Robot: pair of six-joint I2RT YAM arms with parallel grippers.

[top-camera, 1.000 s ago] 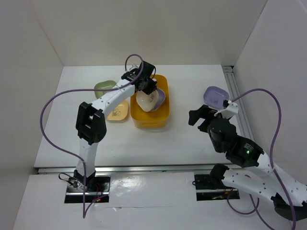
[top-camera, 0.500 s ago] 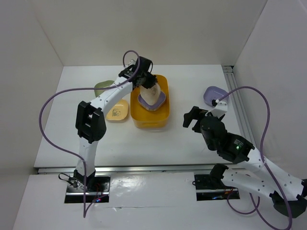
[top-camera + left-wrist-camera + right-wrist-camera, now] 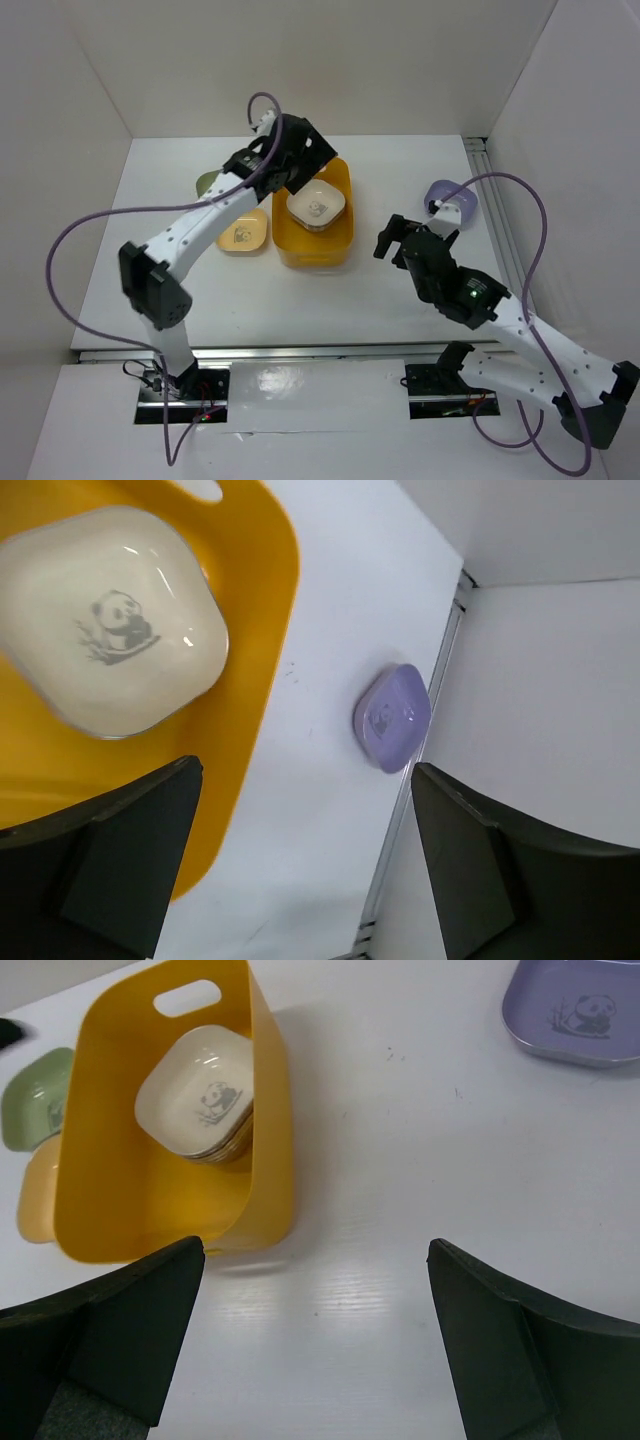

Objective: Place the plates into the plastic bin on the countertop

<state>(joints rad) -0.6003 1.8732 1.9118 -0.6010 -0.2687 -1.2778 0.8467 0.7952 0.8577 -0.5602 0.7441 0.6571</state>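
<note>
- While its jaws stand spread wide with nothing between them, the left gripper (image 3: 303, 168) hangs over the far end of the bin (image 3: 338, 238)
- Just below it, a cream plate (image 3: 318, 205) with a panda print lies flat in the bin's far half; the right wrist view shows it topping a short stack of plates, whose rims peep out beneath it
- The right gripper (image 3: 398, 236) is likewise splayed and holds nothing, hovering over bare countertop (image 3: 380, 300) just right of the bin and apart from it
- A lavender plate (image 3: 452, 200) sits on the countertop at the far right, near the rail (image 3: 490, 190) along the wall and well apart from the bin
- A yellow plate (image 3: 245, 232) lies on the countertop close against the bin's left wall; whether they touch I cannot tell
- A green plate (image 3: 207, 182) lies on the countertop beyond the yellow one, partly hidden by the left arm (image 3: 200, 225) in the top view
</note>
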